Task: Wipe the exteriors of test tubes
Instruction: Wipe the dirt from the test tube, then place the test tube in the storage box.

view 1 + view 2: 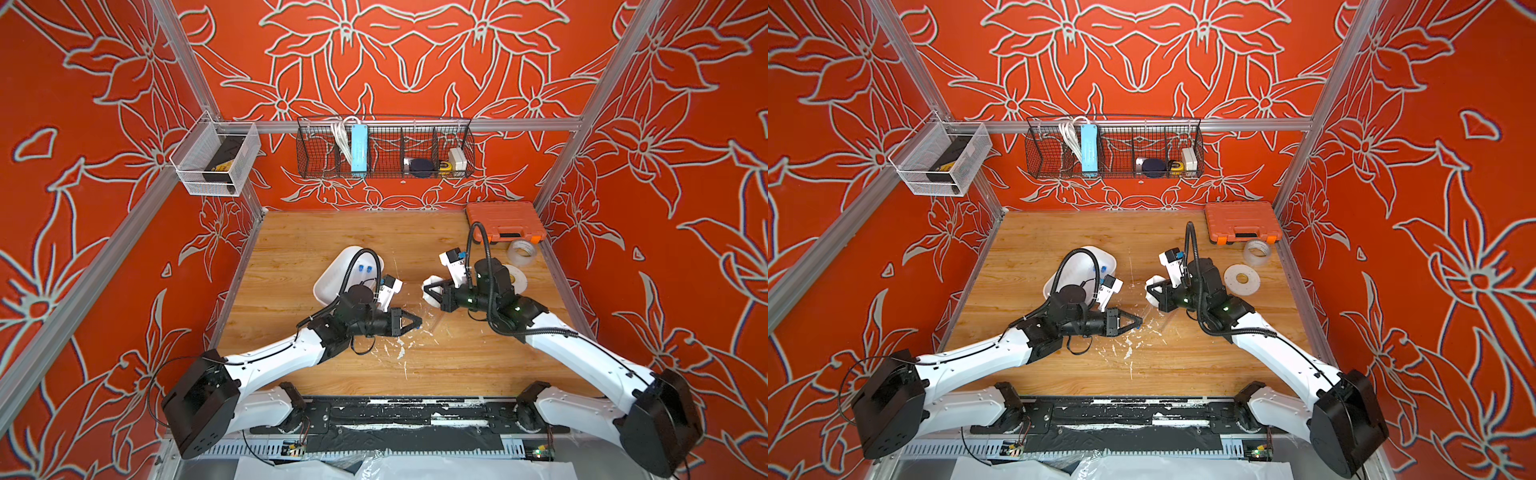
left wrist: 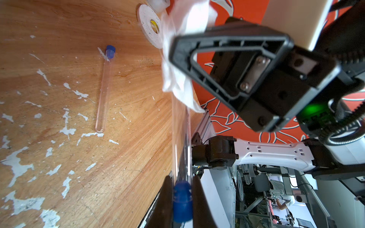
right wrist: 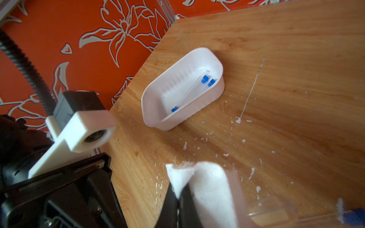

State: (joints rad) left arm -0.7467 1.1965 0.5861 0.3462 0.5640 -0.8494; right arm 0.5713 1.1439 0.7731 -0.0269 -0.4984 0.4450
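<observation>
Checking feeds: I see the left gripper [image 2: 182,185] clamped on the blue-capped end of one test tube [image 2: 180,138], clear of the white tray [image 3: 150,94]. That tube's far end runs up to the tissue [image 3: 209,181], which the right gripper [image 3: 178,195] pinches tight. A loose tube [image 2: 103,92] lies flat on the table [image 2: 59,59], farther from the tray. Three more tubes [image 3: 193,88] lie inside the tray.
</observation>
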